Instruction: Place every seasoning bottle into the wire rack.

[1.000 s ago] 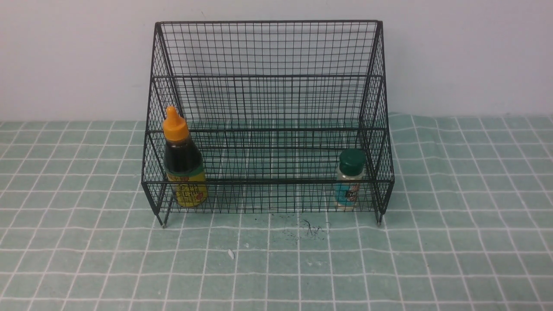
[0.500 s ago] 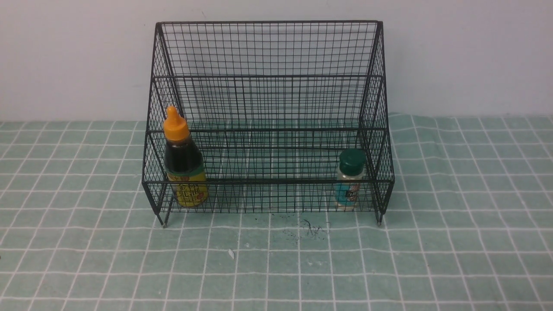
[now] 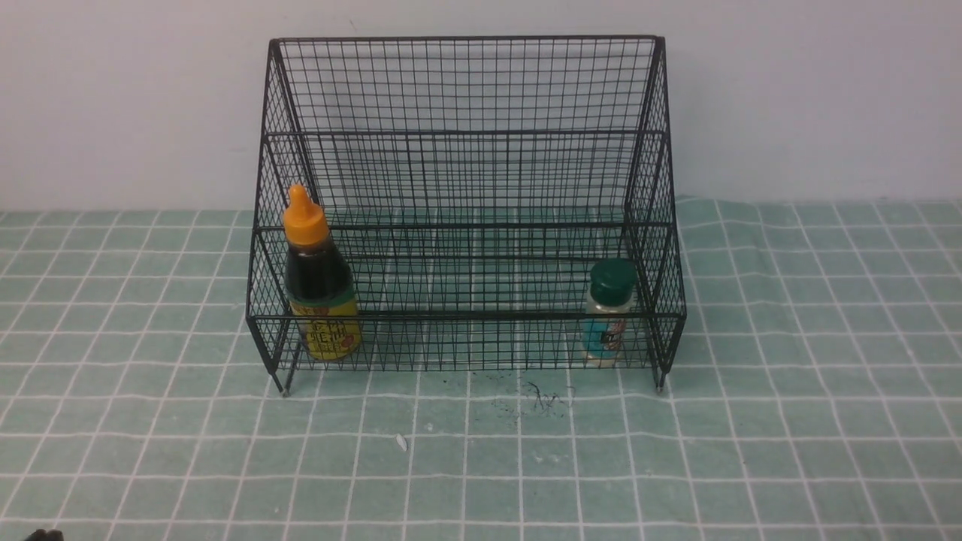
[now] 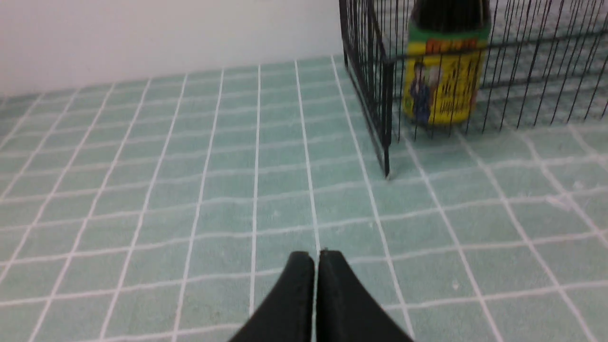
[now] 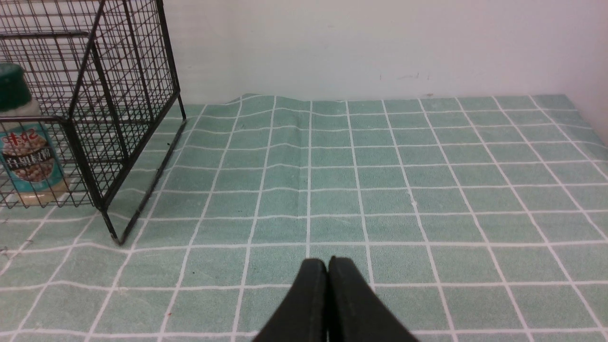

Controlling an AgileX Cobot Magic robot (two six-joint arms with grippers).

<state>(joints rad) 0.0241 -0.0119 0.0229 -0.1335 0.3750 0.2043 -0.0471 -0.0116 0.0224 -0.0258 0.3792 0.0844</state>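
Both seasoning bottles stand upright on the lowest shelf of the wire rack [image 3: 466, 203]: the dark-sauce bottle [image 3: 319, 282] at its left end, the clear shaker [image 3: 607, 312] at its right end. The task appears complete. The left gripper [image 4: 316, 259] and right gripper [image 5: 327, 266] are closed and empty, clear of the rack. Label text is illegible; red characters show on both labels.

One wire rack [image 3: 466, 203] is seen on one green checked cloth [image 3: 789, 421]. Two seasoning bottles are counted inside it: one dark-sauce bottle [image 3: 319, 282] with an orange cap and one small shaker [image 3: 607, 314] with a green lid. Two grippers are shown, the left gripper [image 4: 316, 256] and the right gripper [image 5: 327, 264].
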